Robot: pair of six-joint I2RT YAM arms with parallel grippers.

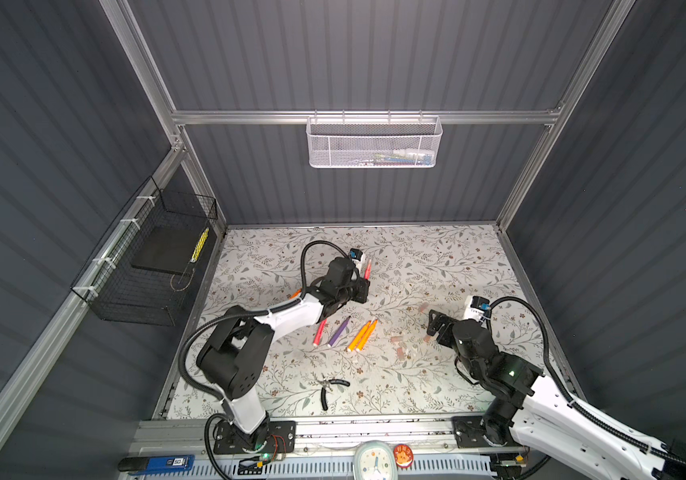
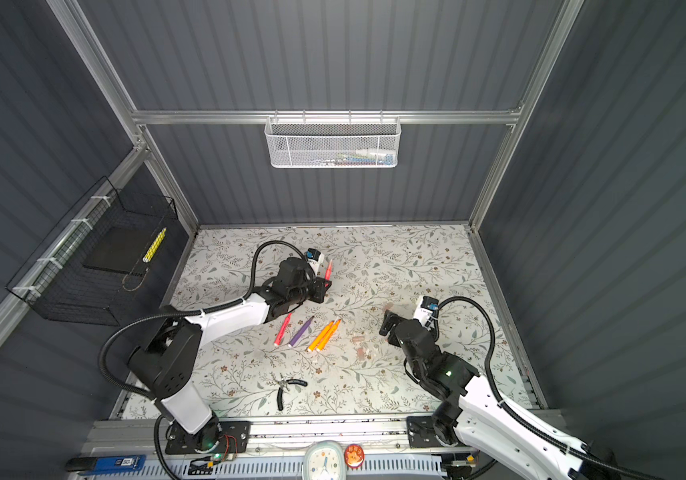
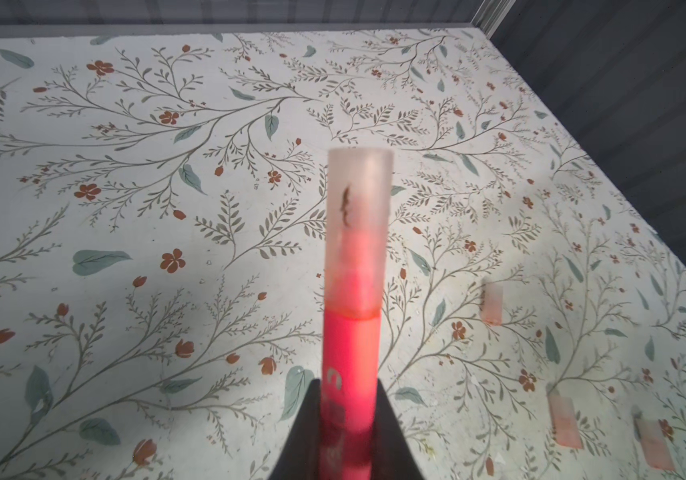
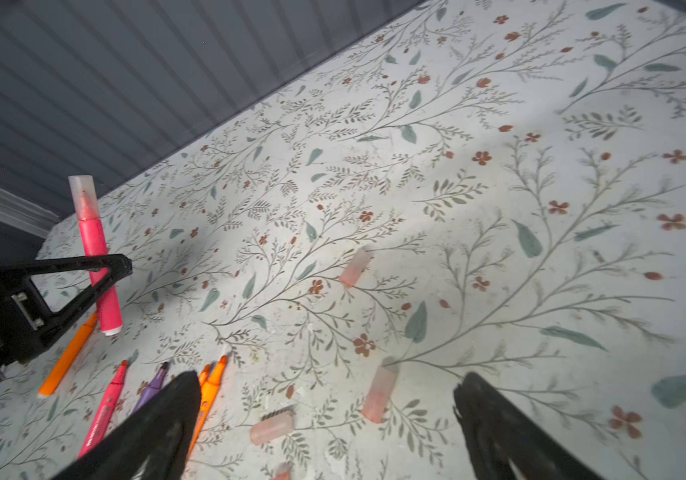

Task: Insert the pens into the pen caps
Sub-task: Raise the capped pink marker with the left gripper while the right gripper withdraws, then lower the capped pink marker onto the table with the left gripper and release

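While the left gripper (image 1: pixel 364 285) was clamped on a pink pen (image 1: pixel 368 268), holding it roughly upright over the flowered table (image 1: pixel 437 257), a pale cap (image 3: pixel 359 224) sat fully over the pen's tip. The right gripper (image 4: pixel 328 379) hung with its jaws wide apart, gripping nothing, above loose caps (image 4: pixel 379 395) lying on the table. Near them lay a second pink pen (image 1: pixel 319 332), a purple pen (image 1: pixel 339 331) and two orange pens (image 1: pixel 362 335), all uncapped.

Even overhead light, bright on the bench (image 1: pixel 416 257), dim grey walls.
Soft arm shadows on the floral surface; top views bow at edges; right gripper (image 4: pixel 329 378) blurred close-up in right wrist view.
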